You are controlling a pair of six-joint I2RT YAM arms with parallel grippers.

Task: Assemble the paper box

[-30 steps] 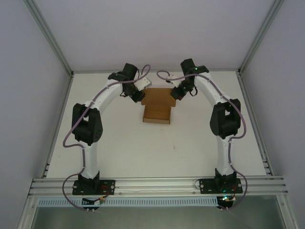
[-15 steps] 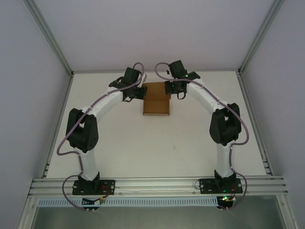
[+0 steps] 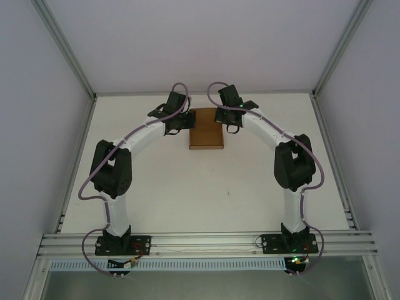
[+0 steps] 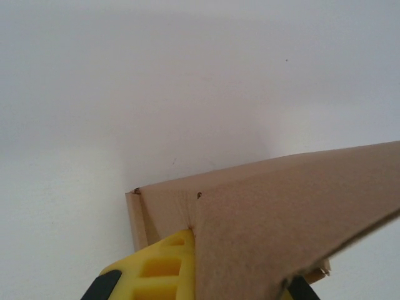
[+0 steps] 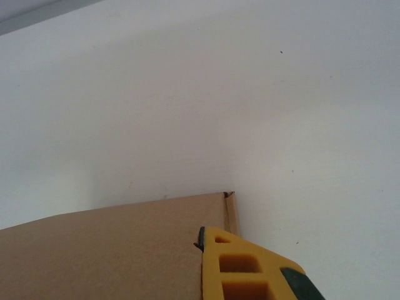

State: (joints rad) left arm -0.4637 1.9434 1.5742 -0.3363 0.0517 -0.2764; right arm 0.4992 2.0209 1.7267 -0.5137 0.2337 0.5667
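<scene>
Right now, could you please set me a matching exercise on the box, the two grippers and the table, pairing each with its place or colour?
Things:
1. paper box
2. left gripper
3. right gripper
4. table

Place or colour:
A. white, bearing everything else
B. at the right edge of the box in the top view
C. brown, lying toward the far side of the table, between the two arms
D. at the left edge of the box in the top view

Pairs: 1-C, 2-D, 3-B, 4-A
</scene>
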